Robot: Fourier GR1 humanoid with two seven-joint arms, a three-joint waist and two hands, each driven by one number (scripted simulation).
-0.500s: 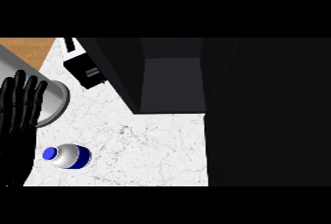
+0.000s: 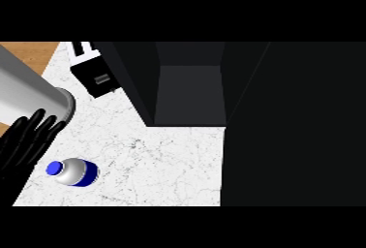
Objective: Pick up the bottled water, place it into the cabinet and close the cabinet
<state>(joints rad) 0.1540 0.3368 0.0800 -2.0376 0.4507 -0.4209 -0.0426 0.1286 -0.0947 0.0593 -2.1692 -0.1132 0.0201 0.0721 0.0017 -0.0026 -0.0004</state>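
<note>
Black left hand (image 2: 28, 140) hangs open, fingers straight, beside the bottled water (image 2: 73, 172).

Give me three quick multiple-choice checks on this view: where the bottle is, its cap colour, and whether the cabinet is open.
1. Where does the bottle stand?
A. Inside the cabinet
B. On the counter, near its left front corner
C. On the wooden floor

2. What colour is the bottle's cap?
A. Blue
B. Red
C. Green

3. What state is the cabinet in?
A. Shut
B. Open, with the bottle inside
C. Open, with no bottle inside

Answers:
1. B: it stands on the white marbled counter, just right of the left hand.
2. A: the round cap seen from above is blue.
3. C: the dark opening shows its inner floor, and the bottle is out on the counter.
</note>
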